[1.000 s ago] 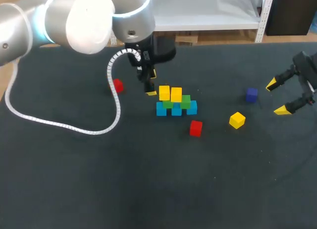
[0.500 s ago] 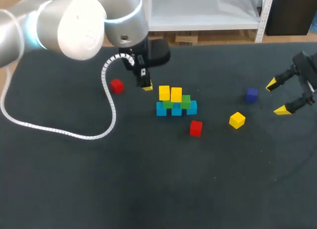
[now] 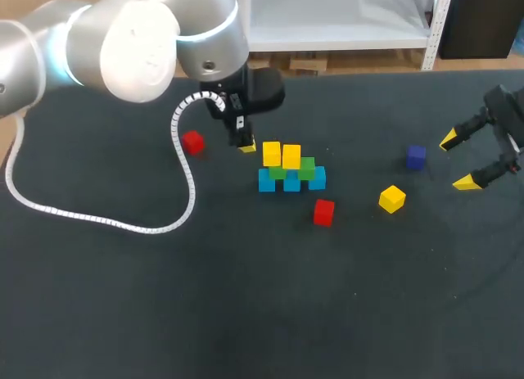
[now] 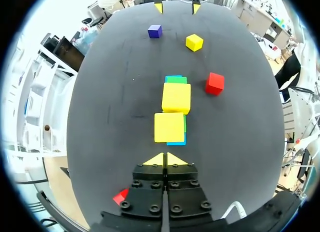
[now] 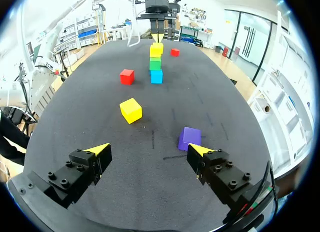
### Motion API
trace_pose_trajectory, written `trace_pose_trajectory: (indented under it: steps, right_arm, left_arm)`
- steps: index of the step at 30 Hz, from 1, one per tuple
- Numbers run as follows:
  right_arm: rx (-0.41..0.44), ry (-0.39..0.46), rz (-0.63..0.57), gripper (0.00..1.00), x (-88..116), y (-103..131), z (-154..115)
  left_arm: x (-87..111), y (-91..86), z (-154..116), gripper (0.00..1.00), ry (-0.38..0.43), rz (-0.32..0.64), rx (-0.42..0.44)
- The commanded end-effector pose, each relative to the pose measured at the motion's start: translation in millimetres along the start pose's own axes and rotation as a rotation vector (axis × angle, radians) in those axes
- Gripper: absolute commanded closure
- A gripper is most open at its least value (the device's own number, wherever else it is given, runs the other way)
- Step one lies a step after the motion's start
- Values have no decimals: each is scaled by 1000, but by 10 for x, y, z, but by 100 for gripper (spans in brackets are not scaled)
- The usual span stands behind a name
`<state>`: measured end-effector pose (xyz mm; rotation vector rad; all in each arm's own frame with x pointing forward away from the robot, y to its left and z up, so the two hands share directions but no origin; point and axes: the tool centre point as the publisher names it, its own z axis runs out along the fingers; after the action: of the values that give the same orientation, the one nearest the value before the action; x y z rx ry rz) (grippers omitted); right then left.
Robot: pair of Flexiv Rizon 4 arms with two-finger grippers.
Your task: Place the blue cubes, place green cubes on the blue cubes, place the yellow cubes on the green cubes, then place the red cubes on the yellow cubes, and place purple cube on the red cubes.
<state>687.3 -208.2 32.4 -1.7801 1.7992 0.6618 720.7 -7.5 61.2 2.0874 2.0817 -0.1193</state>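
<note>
A stack stands mid-table: three blue cubes (image 3: pixel 291 183) in a row, two green cubes (image 3: pixel 307 168) on them, two yellow cubes (image 3: pixel 282 155) on top. My left gripper (image 3: pixel 245 146) hovers just left of the stack, shut and empty; in the left wrist view its tips (image 4: pixel 165 159) meet just short of the nearest yellow cube (image 4: pixel 169 127). One red cube (image 3: pixel 192 142) lies left of it, another red cube (image 3: pixel 324 212) in front of the stack. A loose yellow cube (image 3: pixel 392 199) and the purple cube (image 3: pixel 416 156) lie to the right. My right gripper (image 3: pixel 458 160) stands open near the purple cube (image 5: pixel 190 137).
The left arm's white coiled cable (image 3: pixel 184 162) trails over the dark table (image 3: pixel 246 297) to the left of the stack, passing beside the left red cube. The table's far edge runs just behind the left arm.
The left gripper's fingers have shut with nothing between them, and the gripper has drawn slightly back from the stack. The right arm and all cubes have kept still.
</note>
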Motion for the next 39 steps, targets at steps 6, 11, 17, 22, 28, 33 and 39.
trace_pose_trajectory:
  steps: [6,11,17,22,28,33,39]
  right_arm:
    - [0,-1,0,0,2,-5,4]
    - [0,-1,0,0,2,-5,4]
    - [0,-1,0,0,2,-5,4]
    - [0,-1,0,0,2,-5,4]
    - [0,-1,0,0,2,-5,4]
    - [0,-1,0,0,2,-5,4]
    - [0,-1,0,0,2,-5,4]
  left_arm:
    - [-88,4,12,100,-10,27,8]
    - [-103,-7,15,100,-13,32,10]
    - [-102,-6,18,100,-13,35,12]
    - [-103,-3,18,100,-15,36,11]
    - [-119,-8,16,100,-19,41,11]
    - [-128,-4,14,100,-20,44,9]
    - [-130,-4,12,100,-20,44,9]
